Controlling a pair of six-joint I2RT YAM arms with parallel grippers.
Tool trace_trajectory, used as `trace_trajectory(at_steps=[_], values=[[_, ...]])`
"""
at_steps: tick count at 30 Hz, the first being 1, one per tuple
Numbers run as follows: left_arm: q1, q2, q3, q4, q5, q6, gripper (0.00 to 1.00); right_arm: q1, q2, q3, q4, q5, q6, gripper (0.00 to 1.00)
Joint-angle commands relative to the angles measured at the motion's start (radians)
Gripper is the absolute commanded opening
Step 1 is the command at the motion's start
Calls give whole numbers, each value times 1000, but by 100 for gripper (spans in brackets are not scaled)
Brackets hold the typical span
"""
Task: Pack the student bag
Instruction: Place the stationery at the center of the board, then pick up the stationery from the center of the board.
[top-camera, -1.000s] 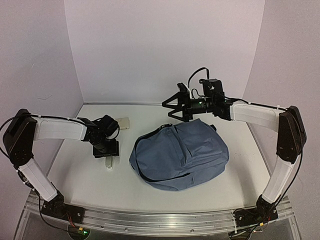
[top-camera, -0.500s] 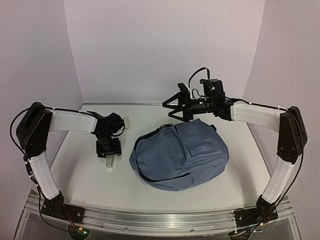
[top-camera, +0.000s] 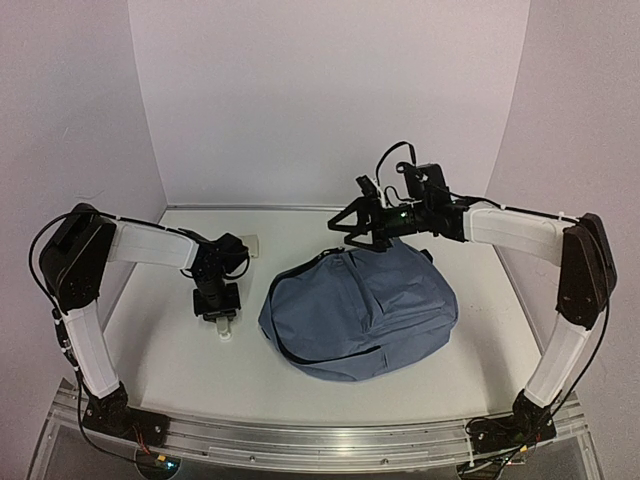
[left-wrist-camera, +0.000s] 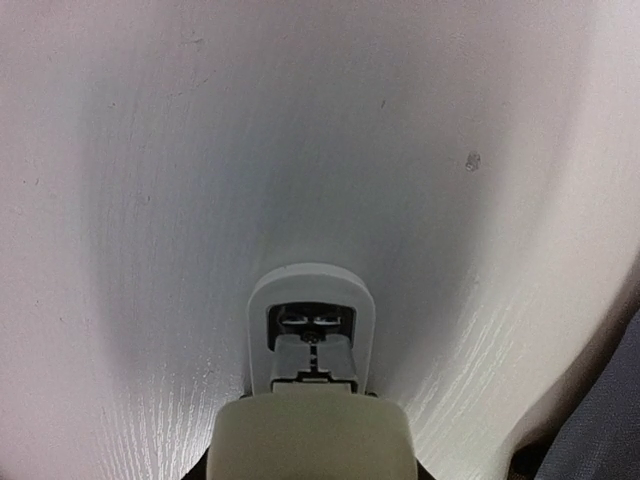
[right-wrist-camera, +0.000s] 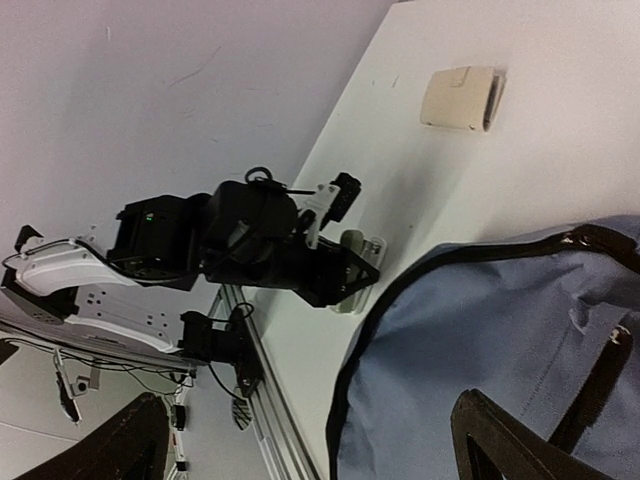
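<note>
One soft blue-grey fabric backpack (top-camera: 360, 310) is spotted, far edge under the spread right gripper (top-camera: 346, 226), right of the left gripper (top-camera: 220, 314) (closure cannot be told).

A white table (top-camera: 170, 370) with a faint wood-grain sheen sits inside a three-sided booth. The booth's pale lilac back wall (top-camera: 330, 100) meets the left wall (top-camera: 70, 120) and the right wall (top-camera: 585, 110) in straight vertical corners. The light is soft and even, leaving only weak shadows on the tabletop, and an aluminium rail (top-camera: 320, 435) runs along the table's near edge.
</note>
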Motion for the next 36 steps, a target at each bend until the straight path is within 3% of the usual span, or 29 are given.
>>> trace_trajectory(at_steps=[1,10,16,28,36], values=[[2,19,-33,46,41,18,19,0,-62,37,-217,160,-206,98],[1,-159,-11,2,1,60,0,0,-86,56,-455,431,-428,98],[1,-247,15,-11,31,92,0,0,-83,79,-560,576,-537,98],[-1,-308,35,-2,68,98,0,122,21,123,-634,815,-670,69],[-1,-326,23,10,74,95,0,204,89,157,-677,860,-678,65]])
